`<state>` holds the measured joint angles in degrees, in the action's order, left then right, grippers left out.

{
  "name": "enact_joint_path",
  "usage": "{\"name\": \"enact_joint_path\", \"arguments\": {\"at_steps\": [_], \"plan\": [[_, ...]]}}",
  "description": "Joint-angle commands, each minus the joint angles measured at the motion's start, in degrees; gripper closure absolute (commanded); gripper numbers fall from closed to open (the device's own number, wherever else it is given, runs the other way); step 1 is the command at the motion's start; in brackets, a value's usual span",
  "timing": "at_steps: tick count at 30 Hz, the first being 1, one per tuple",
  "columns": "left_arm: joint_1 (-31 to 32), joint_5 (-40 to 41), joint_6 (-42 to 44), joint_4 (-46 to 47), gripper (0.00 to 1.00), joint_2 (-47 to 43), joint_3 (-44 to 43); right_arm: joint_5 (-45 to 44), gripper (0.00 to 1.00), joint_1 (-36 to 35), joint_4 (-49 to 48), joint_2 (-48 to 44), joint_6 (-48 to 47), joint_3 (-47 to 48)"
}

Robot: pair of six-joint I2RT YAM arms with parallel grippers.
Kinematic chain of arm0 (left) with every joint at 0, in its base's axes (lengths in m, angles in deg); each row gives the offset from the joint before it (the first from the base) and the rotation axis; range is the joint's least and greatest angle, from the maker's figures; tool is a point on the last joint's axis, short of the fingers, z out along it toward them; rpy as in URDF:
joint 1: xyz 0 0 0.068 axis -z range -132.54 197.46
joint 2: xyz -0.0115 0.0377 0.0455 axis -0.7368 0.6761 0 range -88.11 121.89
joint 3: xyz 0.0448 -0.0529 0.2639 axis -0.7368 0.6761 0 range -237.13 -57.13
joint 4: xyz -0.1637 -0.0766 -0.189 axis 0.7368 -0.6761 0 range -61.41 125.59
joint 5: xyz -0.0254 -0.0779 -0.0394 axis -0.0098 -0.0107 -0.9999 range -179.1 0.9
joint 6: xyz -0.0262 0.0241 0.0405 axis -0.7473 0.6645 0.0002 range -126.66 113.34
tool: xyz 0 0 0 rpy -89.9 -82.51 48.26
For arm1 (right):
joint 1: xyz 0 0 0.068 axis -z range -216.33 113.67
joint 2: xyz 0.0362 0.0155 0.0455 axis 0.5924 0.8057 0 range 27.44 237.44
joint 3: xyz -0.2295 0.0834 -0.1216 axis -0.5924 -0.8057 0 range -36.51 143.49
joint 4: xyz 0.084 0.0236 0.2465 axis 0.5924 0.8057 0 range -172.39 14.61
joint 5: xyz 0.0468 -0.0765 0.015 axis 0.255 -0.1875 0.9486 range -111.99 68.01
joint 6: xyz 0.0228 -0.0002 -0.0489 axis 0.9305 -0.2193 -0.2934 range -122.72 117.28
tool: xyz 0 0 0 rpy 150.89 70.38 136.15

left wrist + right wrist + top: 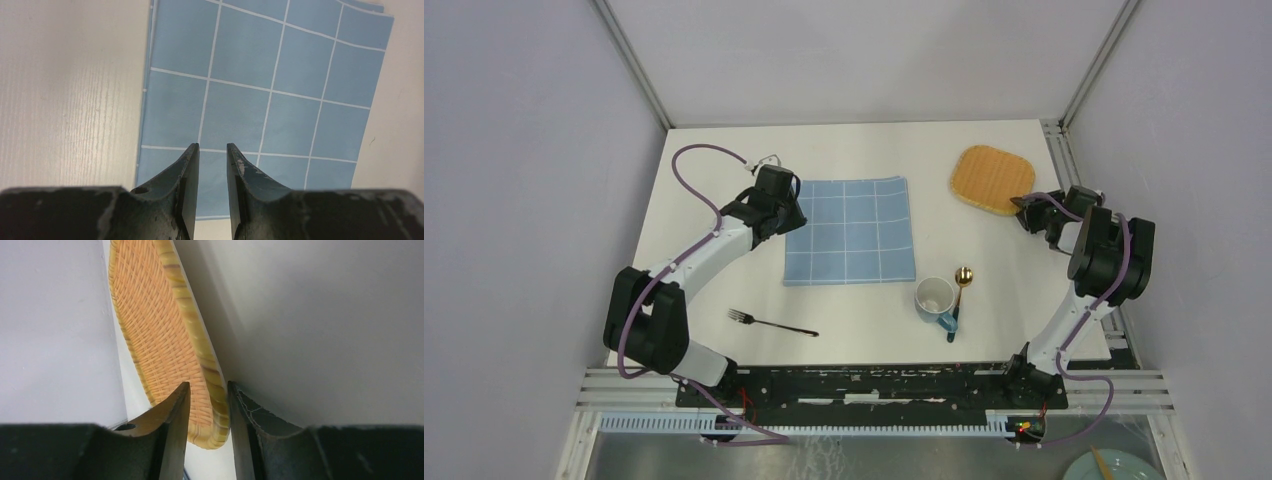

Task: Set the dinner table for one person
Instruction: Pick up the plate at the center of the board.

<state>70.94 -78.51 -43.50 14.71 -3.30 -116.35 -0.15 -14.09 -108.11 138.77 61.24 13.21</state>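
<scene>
Bench (854, 150) fills view under our arms; setting barely begun. Our right jaws are closing on mat (165, 330) rim near far right corner. Our left jaws narrowly parted, empty, over cloth (260, 75). We judge step: fetching mat. Next: lift clear, carry front-centre, lay flat. Cup (935, 297), spoon (962, 280), fork (769, 322) wait.
</scene>
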Motion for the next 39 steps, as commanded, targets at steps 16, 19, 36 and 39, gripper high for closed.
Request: {"name": "enact_joint_path", "arguments": {"at_steps": [16, 19, 36, 39], "plan": [[0.2, 1.2, 1.2, 1.8, 0.67, 0.3, -1.5, 3.9, 1.00, -0.5, 1.3, 5.3, -3.8, 1.4], [0.2, 1.2, 1.2, 1.7, 0.67, 0.2, -1.6, 4.4, 1.00, -0.5, 0.3, 5.2, -3.4, 1.4], [0.8, 0.9, 1.2, 1.7, 0.67, 1.2, -2.8, 12.2, 1.00, -0.6, -12.5, 2.1, 2.3, 1.9], [1.0, 1.0, 1.1, 1.7, 0.67, 1.4, -2.9, 12.4, 1.00, -0.7, -12.8, 0.9, 2.7, 2.2]]}}
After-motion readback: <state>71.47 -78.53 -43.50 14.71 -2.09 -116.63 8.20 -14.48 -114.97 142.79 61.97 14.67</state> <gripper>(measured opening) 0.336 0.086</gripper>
